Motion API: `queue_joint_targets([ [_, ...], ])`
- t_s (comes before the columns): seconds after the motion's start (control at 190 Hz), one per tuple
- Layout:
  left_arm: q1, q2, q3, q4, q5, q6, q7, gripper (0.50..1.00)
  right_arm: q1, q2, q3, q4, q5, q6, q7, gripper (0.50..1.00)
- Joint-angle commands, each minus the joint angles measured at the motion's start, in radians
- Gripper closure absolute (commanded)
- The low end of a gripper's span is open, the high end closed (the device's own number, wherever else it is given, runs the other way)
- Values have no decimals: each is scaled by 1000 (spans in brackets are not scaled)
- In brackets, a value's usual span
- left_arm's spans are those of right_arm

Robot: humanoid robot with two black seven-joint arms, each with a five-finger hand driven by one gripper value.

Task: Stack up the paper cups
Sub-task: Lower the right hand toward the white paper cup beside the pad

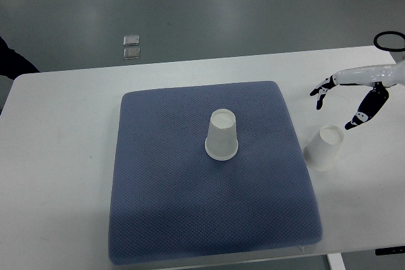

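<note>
This looks like a robotics lab or test room: a plain white worktop (63, 156) stands on a smooth grey, glossy floor (221, 11), with a blue padded mat (164, 219) laid out as a staged working surface.

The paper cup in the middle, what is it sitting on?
The upside-down paper cup stands on a blue cushion, which lies on the white table. Whatever the cup covers cannot be seen.
</note>
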Motion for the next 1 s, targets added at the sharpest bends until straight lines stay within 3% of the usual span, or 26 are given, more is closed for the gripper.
queue_joint_targets([
  [0.0, 0, 0, 1, 0, 0, 0, 0, 500, -1, 8, -3, 18, -43, -5, -2, 589],
  [0.994, 0, 0, 1, 0, 0, 0, 0, 500, -151, 25, -68, -5, -78, -300, -13, 591],
])
